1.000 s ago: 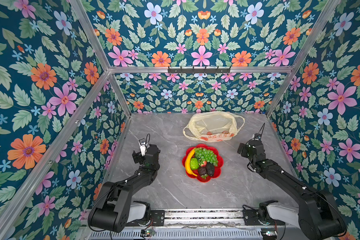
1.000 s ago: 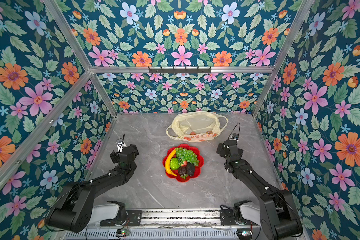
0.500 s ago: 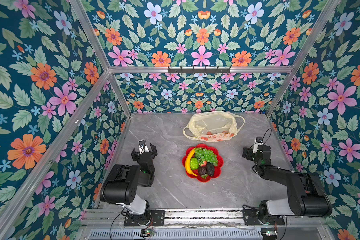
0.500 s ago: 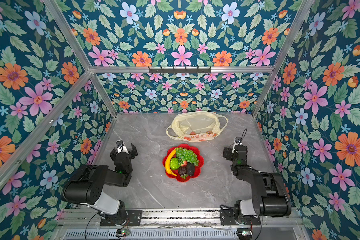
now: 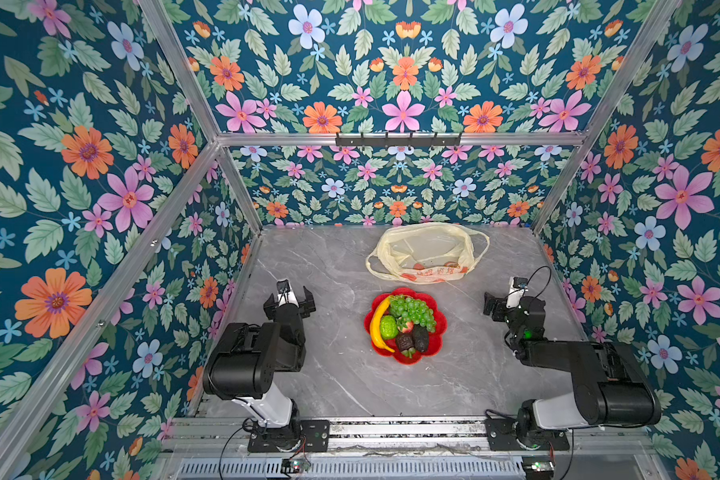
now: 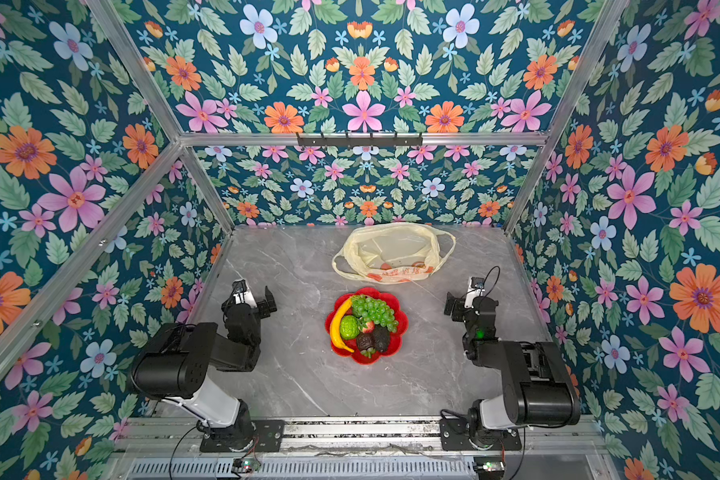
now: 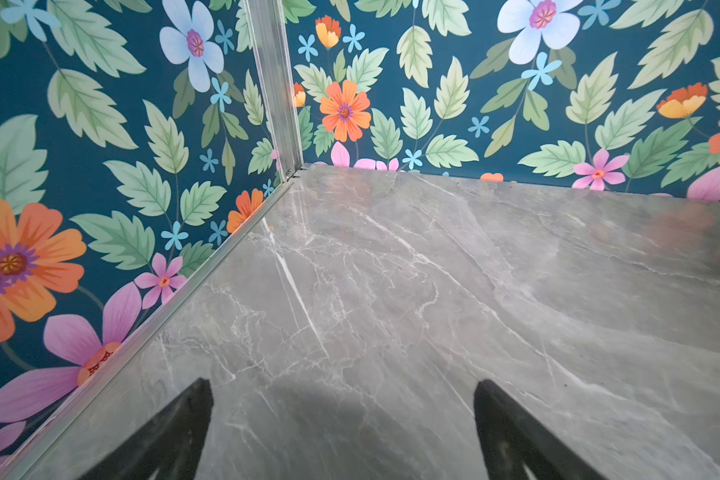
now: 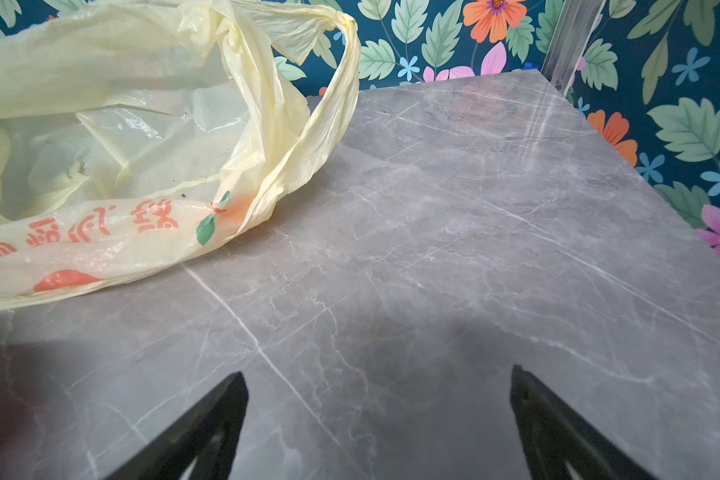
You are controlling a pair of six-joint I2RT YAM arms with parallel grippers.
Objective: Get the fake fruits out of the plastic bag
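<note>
Right wrist, plastic bag (image 8: 113, 137) near end effector (image 8: 378, 371)

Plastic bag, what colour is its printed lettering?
Orange-red on the cream-yellow plastic bag, clearest in the right wrist view.

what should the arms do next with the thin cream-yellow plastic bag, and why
Probably just park: the thin cream-yellow plastic bag lies slack and looks empty, the glossy plastic fruits sit piled on the red flower-shaped plate, and the left gripper and right gripper hang open, holding nothing.
</note>
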